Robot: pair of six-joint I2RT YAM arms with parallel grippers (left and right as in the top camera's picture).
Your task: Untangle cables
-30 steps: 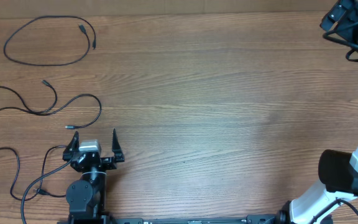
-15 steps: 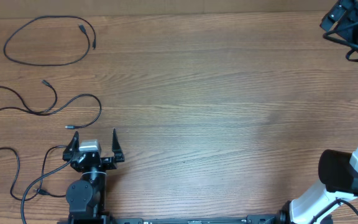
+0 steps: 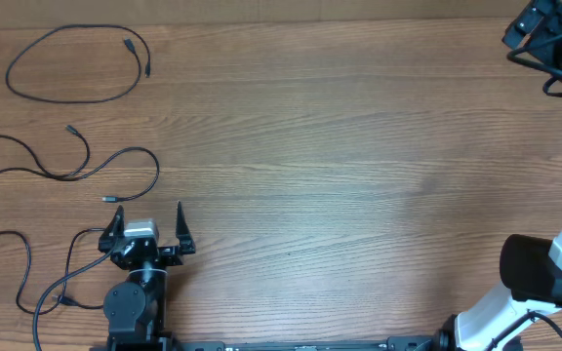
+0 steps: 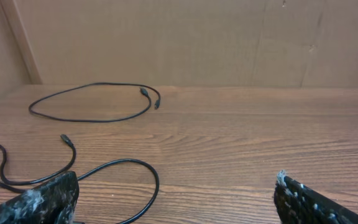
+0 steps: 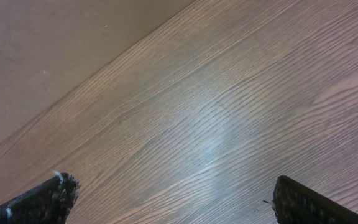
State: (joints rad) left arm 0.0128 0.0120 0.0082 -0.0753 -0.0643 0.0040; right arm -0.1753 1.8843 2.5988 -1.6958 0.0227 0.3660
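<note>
The cables lie apart as separate black cords on the left of the wooden table. One is a closed loop [image 3: 74, 101] at the far left, also in the left wrist view [image 4: 86, 85]. A second, wavy cable [image 3: 135, 149] lies just ahead of my left gripper [image 3: 148, 219] and curls between its fingertips' line of sight [image 4: 129, 160]. A third cable [image 3: 10, 232] lies left of that arm. My left gripper [image 4: 176, 202] is open and holds nothing. My right gripper [image 5: 173, 199] is open over bare wood, far from the cables.
The right arm's wrist [image 3: 549, 39] sits at the far right corner, partly cut off by the frame, and its base [image 3: 530, 273] stands at the near right. A brown wall [image 4: 185, 37] rises behind the table's far edge.
</note>
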